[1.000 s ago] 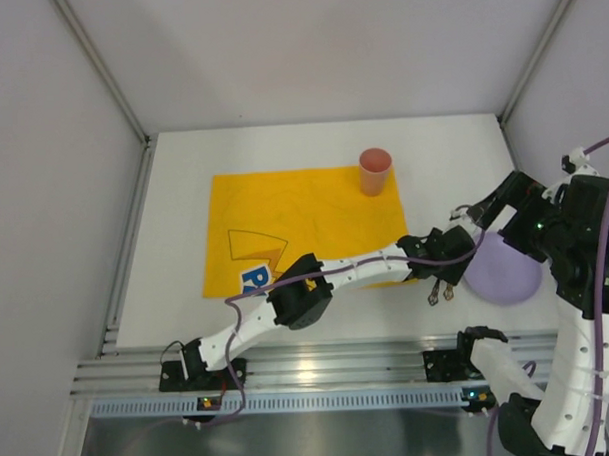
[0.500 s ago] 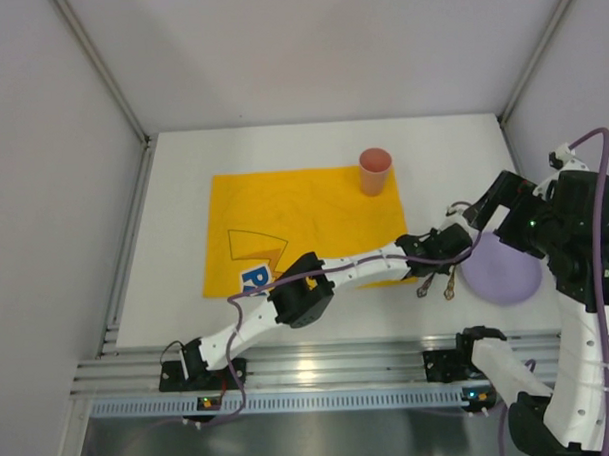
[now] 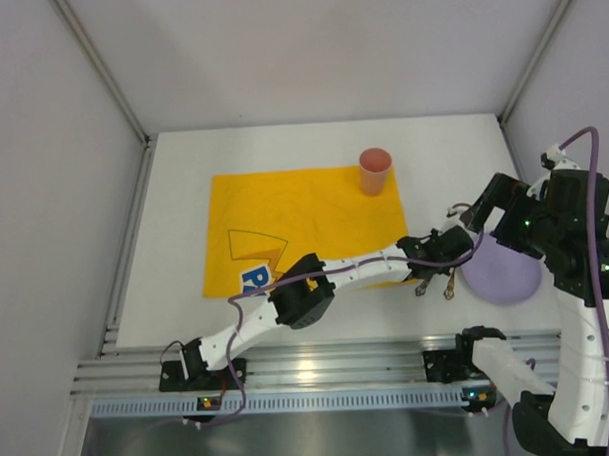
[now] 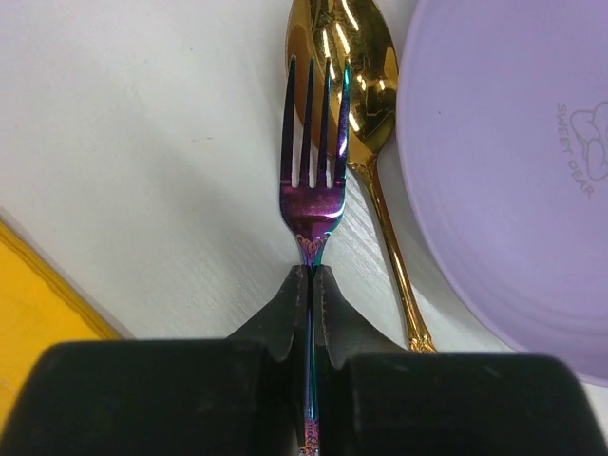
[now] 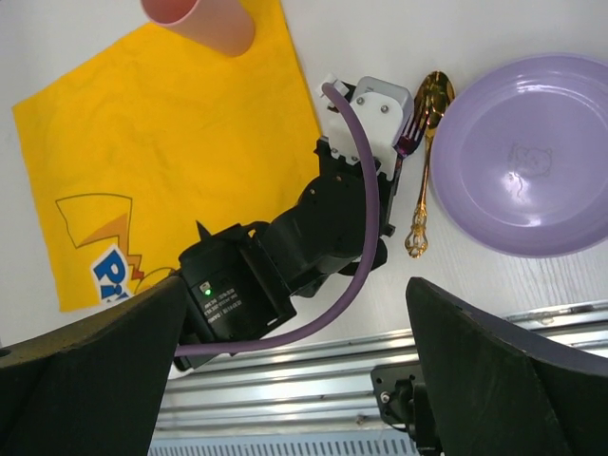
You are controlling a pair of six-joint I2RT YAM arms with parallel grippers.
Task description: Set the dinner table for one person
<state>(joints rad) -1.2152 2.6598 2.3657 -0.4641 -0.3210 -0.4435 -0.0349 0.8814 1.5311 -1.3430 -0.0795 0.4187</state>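
Firmly clamped on a fork [image 4: 313, 142] handle: left gripper [image 4: 311, 277], jaws pressed together, tines toward 12 o'clock. Overlapped by the tines at 1 o'clock, a gold spoon [image 4: 369, 57]; just beside it at 3 o'clock, a purple plate [image 4: 513, 190]. Underneath all, carrying everything, the white desk [image 3: 175, 243]. At 9 o'clock from the fork, a yellow placemat [image 3: 304, 223], with a pink cup [image 3: 375, 171] on its 1 o'clock corner. Raised over the desk, right gripper [image 5: 296, 313], fingers spread wide apart, holding nothing.
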